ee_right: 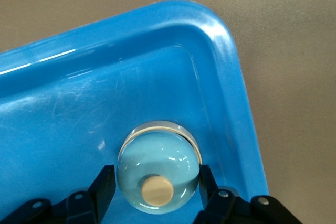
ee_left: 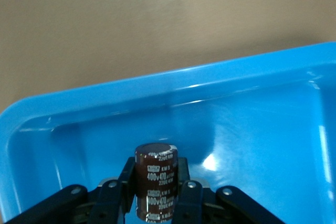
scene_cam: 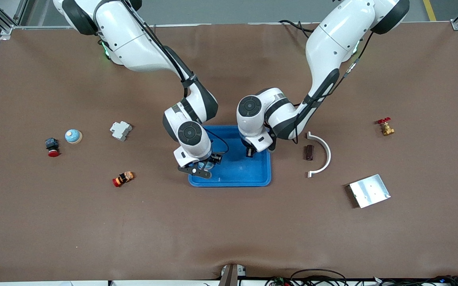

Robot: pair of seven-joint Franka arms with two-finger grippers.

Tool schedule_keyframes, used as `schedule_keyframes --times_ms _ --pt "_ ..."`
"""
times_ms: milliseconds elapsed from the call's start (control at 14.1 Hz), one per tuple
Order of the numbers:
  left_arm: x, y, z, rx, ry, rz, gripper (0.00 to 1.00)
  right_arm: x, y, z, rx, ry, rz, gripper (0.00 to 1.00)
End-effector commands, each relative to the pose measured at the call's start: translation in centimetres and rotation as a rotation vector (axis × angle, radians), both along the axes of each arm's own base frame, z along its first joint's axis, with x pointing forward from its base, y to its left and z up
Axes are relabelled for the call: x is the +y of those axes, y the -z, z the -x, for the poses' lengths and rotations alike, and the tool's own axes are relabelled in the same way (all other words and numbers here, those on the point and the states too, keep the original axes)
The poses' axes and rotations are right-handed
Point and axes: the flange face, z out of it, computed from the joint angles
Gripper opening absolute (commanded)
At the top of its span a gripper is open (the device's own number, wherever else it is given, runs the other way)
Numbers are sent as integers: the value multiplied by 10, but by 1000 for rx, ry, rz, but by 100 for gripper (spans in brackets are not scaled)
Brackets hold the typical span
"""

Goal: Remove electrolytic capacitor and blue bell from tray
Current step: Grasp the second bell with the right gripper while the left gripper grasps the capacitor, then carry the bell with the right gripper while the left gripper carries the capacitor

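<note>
Both end effectors are down in the blue tray [scene_cam: 253, 174], mid-counter. Left end effector [ee_left: 156, 190] is clenched on the brown capacitor [ee_left: 157, 182], lying on its side between its fingers [ee_left: 127, 179], near the tray's edge toward the left arm's end. Right end effector [ee_right: 156, 184] is closing on the pale blue bell [ee_right: 157, 174] from its sides, in the tray corner toward the right arm's end, at the edge nearest the front camera. A second bell [scene_cam: 72, 136] sits on the counter toward the right arm's end.
</note>
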Motion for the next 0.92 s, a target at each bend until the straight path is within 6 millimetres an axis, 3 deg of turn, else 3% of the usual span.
schedule_keyframes --times_ms 0,142,212,496,637,708,850 --pt "7 -41 -11 -22 128 -48 0 0 -5 -7 -9 37 -5 16" --pt "15 -67 -17 4 235 -43 0 4 -13 -8 -18 92 -10 1" --pt "22 -81 -20 25 306 -38 0 3 -20 -11 -23 123 -15 0" --pt "58 -116 -21 176 664 -55 0 -39 -74 -37 -24 142 -28 0" --pt "90 -124 -21 224 815 -73 0 -81 -101 -52 21 107 -21 0" --pt "107 -129 -22 234 885 -75 0 -111 -120 -59 52 89 -12 0" --pt "146 -137 -25 258 1018 -71 0 -173 -135 -74 97 41 -15 0"
